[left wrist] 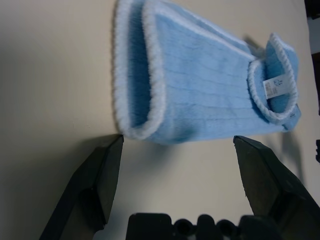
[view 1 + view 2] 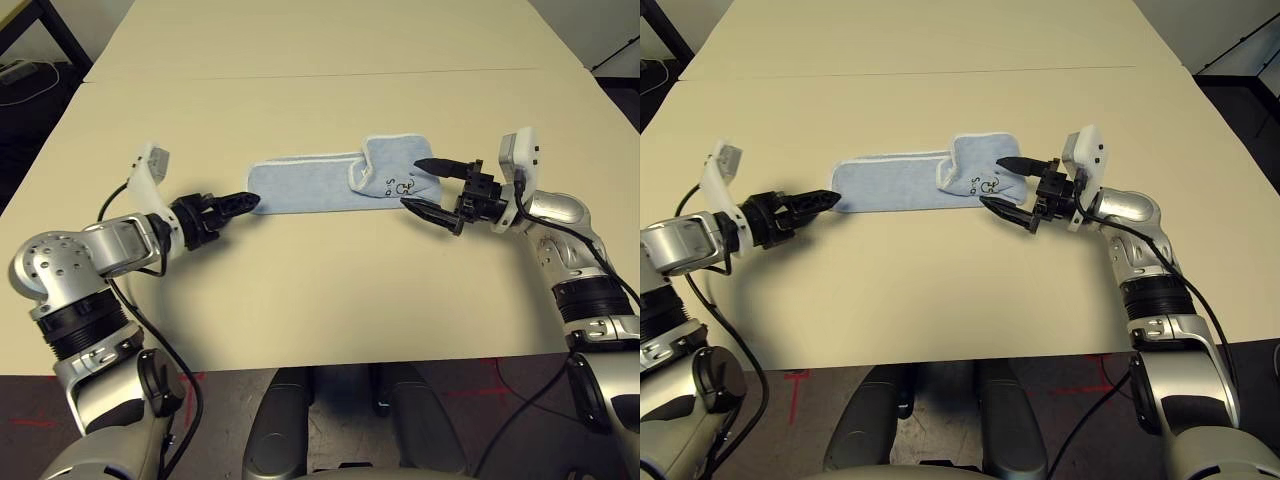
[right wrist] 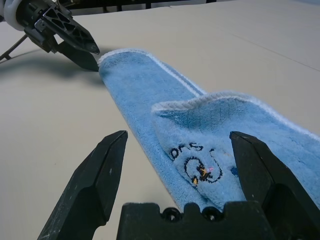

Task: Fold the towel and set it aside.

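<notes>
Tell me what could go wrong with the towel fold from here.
The towel is a long folded strip with one end flap lying crooked, so closing now may lock in an uneven fold. The open left gripper sits only at the strip's edge and might pinch one layer. The open right gripper straddles the flap and could drag it.

The towel (image 3: 200,150) runs off the right wrist view's edge.

The towel (image 3: 210,150) bears dark stitched letters, roughly "ors", above a small embroidered figure; not clearly legible.
</notes>
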`<control>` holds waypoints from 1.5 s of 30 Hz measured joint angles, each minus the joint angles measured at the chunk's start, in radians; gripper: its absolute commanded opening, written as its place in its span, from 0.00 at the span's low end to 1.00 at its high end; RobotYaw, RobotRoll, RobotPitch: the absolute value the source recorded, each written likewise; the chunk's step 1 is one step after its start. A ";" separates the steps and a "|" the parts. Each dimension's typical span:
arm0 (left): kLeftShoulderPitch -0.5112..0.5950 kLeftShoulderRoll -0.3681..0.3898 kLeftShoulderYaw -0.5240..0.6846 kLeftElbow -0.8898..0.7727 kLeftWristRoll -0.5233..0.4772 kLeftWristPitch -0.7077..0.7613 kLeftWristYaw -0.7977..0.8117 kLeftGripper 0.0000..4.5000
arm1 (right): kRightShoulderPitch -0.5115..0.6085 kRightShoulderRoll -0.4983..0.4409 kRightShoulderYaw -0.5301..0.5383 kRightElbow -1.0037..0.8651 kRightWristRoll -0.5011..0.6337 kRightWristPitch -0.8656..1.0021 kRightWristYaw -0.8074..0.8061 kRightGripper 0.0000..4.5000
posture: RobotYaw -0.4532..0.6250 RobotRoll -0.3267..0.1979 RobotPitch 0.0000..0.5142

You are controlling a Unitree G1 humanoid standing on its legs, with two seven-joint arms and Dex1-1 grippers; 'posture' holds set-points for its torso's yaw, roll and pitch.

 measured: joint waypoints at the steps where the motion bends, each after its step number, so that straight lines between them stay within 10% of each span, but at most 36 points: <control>1: -0.003 -0.003 0.000 0.000 0.001 0.000 0.003 1.00 | 0.000 0.000 0.000 -0.001 0.000 0.000 0.000 0.99 | 0.52 0.62 0.47; 14: -0.062 -0.034 0.006 0.060 0.113 -0.050 0.016 1.00 | 0.000 -0.001 0.000 -0.026 -0.001 0.000 -0.009 0.99 | 0.50 0.62 0.47; 28: -0.065 -0.016 -0.015 0.108 0.220 -0.138 0.024 0.02 | 0.000 -0.001 0.000 -0.029 -0.002 0.000 -0.012 1.00 | 0.50 0.62 0.47; 45: -0.210 -0.057 0.111 0.118 0.230 -0.079 0.064 0.02 | -0.001 0.000 0.002 -0.023 -0.020 -0.009 -0.018 1.00 | 0.51 0.62 0.46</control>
